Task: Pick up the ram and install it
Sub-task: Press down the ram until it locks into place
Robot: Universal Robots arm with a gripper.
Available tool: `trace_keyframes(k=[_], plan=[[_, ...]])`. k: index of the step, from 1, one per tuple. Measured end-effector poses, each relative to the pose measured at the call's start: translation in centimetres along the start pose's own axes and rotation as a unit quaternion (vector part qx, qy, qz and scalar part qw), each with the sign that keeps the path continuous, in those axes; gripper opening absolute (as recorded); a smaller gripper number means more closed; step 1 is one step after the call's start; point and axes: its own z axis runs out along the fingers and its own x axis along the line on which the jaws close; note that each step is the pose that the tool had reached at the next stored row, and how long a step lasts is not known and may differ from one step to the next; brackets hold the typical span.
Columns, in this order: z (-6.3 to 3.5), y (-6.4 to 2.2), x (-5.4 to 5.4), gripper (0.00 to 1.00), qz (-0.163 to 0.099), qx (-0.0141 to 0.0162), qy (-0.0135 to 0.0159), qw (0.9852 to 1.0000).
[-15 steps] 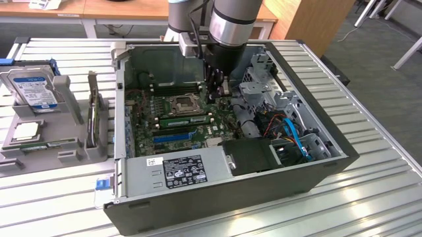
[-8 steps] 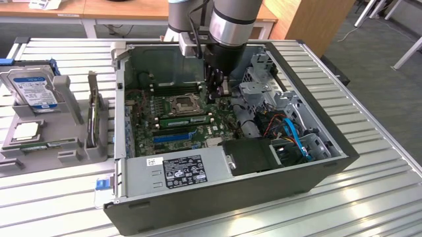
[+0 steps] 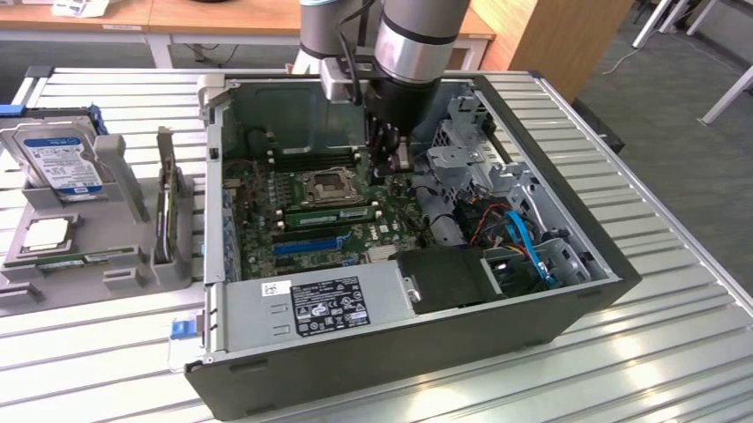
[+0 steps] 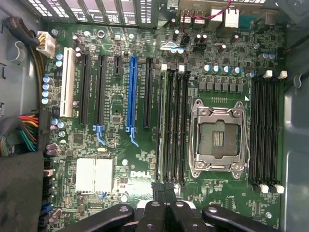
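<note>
The ram (image 3: 331,214) is a long green stick lying along the memory slots just in front of the empty processor socket (image 3: 326,183), inside the open computer case (image 3: 412,352). My gripper (image 3: 397,167) hangs inside the case, just past the stick's end on the exterior view's right. In the wrist view my gripper (image 4: 165,191) is shut with nothing between its black fingers (image 4: 155,212). Its tips sit over one end of the bank of memory slots (image 4: 173,121) beside the socket (image 4: 218,137). I cannot tell whether the tips touch the stick.
A grey holder (image 3: 123,189) outside the case carries a hard drive (image 3: 59,154), a silver processor chip (image 3: 45,233) and another green stick (image 3: 83,259). Inside, the power supply (image 3: 317,304), drive cage (image 3: 465,159) and blue cables (image 3: 524,242) crowd the gripper's surroundings.
</note>
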Motion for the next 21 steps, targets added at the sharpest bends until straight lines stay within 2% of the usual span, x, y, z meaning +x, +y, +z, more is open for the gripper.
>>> trace_keyframes(k=[6,12,21], plan=[[0.06,-0.26,0.0,0.1,0.0,0.0001,-0.0015,1.0],[0.08,-0.27,0.0,0.1,0.0,0.0001,-0.0016,1.0],[1.22,-0.31,0.1,0.1,0.0,0.0,-0.0017,1.0]])
